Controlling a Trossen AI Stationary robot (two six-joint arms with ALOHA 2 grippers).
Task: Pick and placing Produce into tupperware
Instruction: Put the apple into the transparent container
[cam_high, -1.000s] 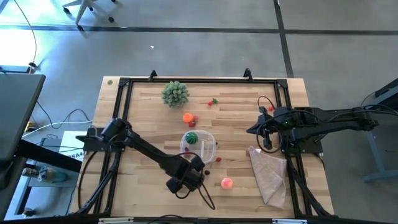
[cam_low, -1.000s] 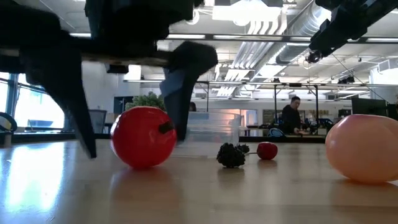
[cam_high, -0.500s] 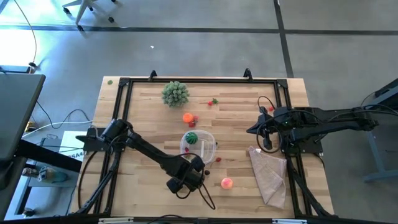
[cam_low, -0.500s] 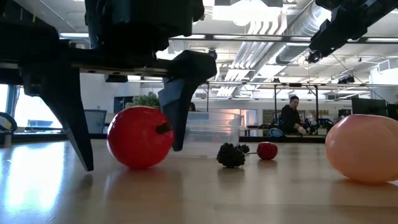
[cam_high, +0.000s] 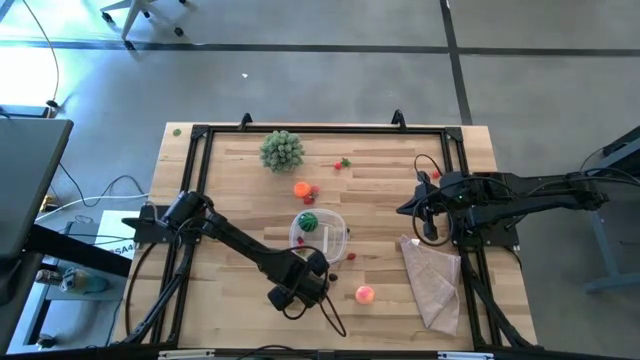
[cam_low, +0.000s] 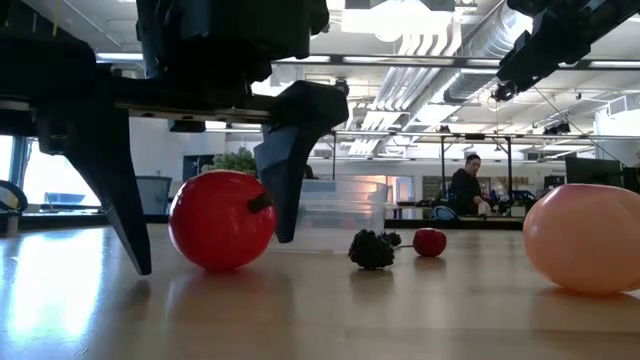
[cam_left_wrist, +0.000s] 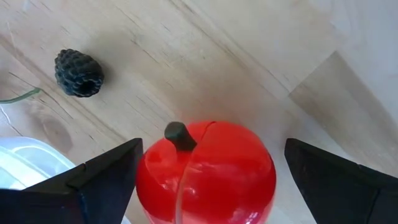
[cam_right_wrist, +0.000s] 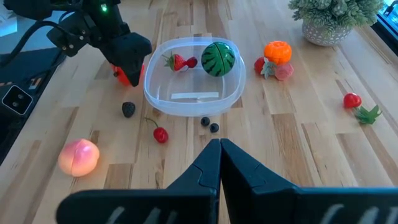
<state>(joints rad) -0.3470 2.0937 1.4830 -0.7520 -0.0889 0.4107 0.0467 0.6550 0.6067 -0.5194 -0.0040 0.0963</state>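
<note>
Pale wood bench (cam_high: 240, 215) fills the frame centre in the high view. Clear tupperware (cam_right_wrist: 189, 78), upper centre in the right wrist view, contains a green melon (cam_right_wrist: 218, 58). Glossy red apple (cam_left_wrist: 205, 174), dark stem, is cut off at the lower edge. Left gripper (cam_low: 205, 215) fingers, fully spread, straddle the apple; contact indeterminable. Right gripper (cam_right_wrist: 220, 146) fingers are closed, empty.
</note>
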